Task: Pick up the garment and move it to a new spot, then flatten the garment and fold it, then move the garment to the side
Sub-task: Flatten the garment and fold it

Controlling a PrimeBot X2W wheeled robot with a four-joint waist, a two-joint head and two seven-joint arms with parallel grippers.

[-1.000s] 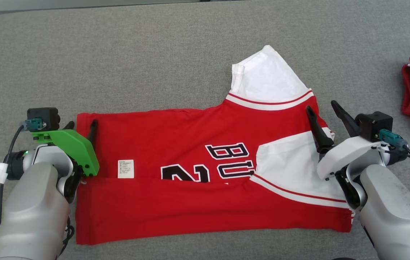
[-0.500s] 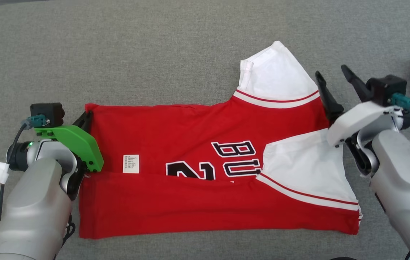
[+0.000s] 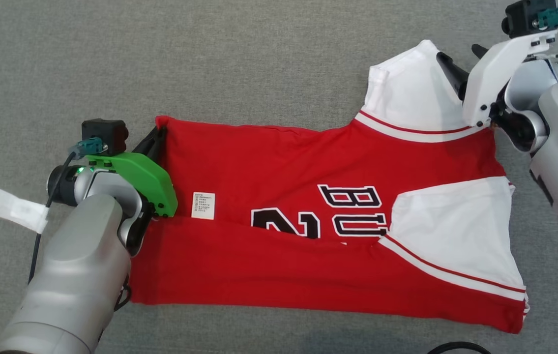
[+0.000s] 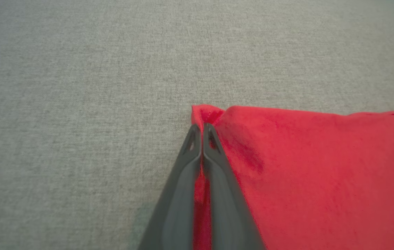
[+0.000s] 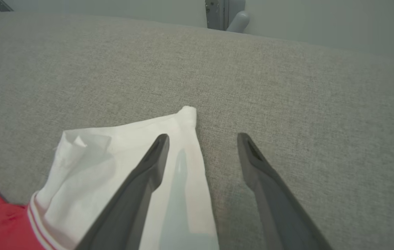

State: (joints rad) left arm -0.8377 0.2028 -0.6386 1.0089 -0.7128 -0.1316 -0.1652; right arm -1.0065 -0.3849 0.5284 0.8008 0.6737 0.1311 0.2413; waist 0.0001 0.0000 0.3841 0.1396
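Note:
The garment (image 3: 279, 167) is a red jersey with white sleeves and black lettering, lying partly folded on the grey cloth surface. My left gripper (image 3: 160, 133) is shut on the garment's far left corner (image 4: 206, 114), with red fabric pinched between the fingers. My right gripper (image 5: 202, 139) is open at the far white sleeve (image 5: 120, 156). One finger is over the sleeve's edge, the other over bare grey cloth. In the head view the right gripper (image 3: 460, 56) hovers at the sleeve's right edge.
A grey fabric surface (image 3: 210, 59) spreads all around the garment. A white tag (image 3: 3, 209) hangs off my left arm. A wall and a metal fitting (image 5: 223, 14) stand beyond the far edge.
My left gripper has shut on the garment's far left corner. My right arm has moved from the near sleeve up to the far sleeve. The camera has shifted, so the pile at the right has left the view.

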